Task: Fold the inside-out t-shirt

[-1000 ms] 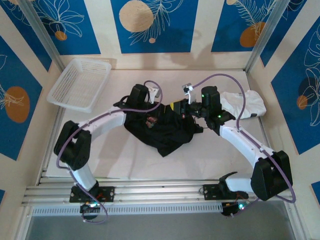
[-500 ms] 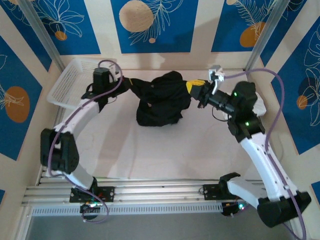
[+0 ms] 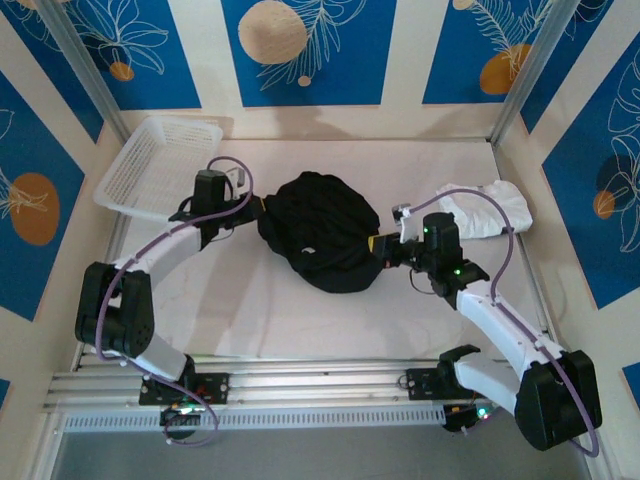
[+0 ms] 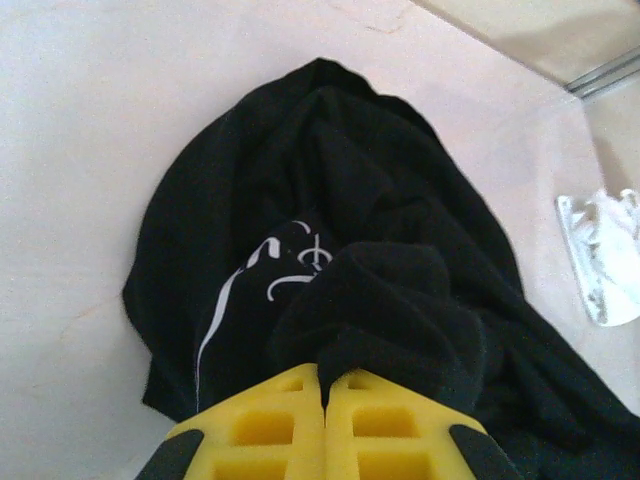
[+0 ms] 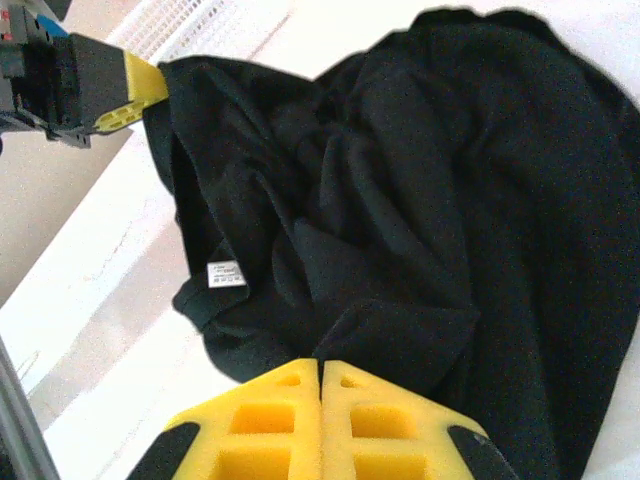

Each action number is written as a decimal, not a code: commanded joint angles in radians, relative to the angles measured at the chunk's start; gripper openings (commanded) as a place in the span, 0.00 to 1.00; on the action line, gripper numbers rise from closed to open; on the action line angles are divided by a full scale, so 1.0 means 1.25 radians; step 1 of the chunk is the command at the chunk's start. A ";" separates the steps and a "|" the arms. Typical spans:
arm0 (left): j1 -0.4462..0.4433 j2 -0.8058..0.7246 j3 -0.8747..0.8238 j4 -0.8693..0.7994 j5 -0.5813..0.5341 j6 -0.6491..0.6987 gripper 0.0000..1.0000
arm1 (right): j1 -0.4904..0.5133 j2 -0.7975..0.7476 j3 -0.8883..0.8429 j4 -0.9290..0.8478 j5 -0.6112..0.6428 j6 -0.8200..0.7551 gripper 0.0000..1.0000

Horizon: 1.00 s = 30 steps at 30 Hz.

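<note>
The shirt shows as a rounded black mound at centre frame in the top view, over the worktop, between the two hands. Left hand pinches its left edge, right hand its lower-right edge; both are clamped tight on cloth. Left wrist view: yellow pads together, a wad of black fabric bunched right at the tips, white lettering on a fold just beyond. Right wrist view: pads together on a fold at bottom centre, small white label left of centre.

Changes: one second ago the shirt is a crumpled heap lower in the frame with the hands close over it. Half a second ago it is up and held between the hands near the top of the worktop. Now the hands are about as far apart as then, the right arm is drawn down toward lower right, and the cloth has slackened into a lump. Whether it fully rests on the worktop or partly hangs, cannot tell.

Meaning for the task: looks like a shake-out or reposition, not a fold. No flat layout, no sleeve or hem lined up; folding proper not begun. White garment at right and basket at upper left sit in the same spots.
</note>
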 commanded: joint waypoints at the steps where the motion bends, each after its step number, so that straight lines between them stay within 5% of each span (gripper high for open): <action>1: -0.003 0.009 -0.012 -0.030 -0.030 0.059 0.00 | 0.022 -0.006 -0.029 0.018 -0.003 0.034 0.00; 6: -0.003 -0.006 -0.034 -0.019 -0.010 0.065 0.00 | 0.095 0.026 -0.026 -0.053 0.018 0.032 0.03; 11: -0.007 -0.045 -0.049 0.000 0.049 0.051 0.00 | 0.207 0.034 0.067 -0.210 0.220 -0.079 0.39; 14: -0.013 -0.073 -0.056 0.005 0.074 0.044 0.00 | 0.220 0.043 0.101 -0.172 0.262 -0.100 0.49; 17: -0.020 -0.098 -0.055 0.003 0.095 0.038 0.00 | 0.243 0.111 0.130 -0.101 0.232 -0.105 0.53; 21: -0.025 -0.134 -0.056 -0.010 0.101 0.044 0.00 | 0.231 0.208 0.187 -0.095 0.346 -0.112 0.56; 26: -0.028 -0.150 -0.055 -0.017 0.103 0.051 0.00 | 0.119 0.320 0.244 -0.062 0.197 -0.047 0.58; 30: -0.030 -0.147 -0.052 -0.015 0.107 0.049 0.00 | 0.110 0.442 0.308 -0.036 0.105 -0.019 0.59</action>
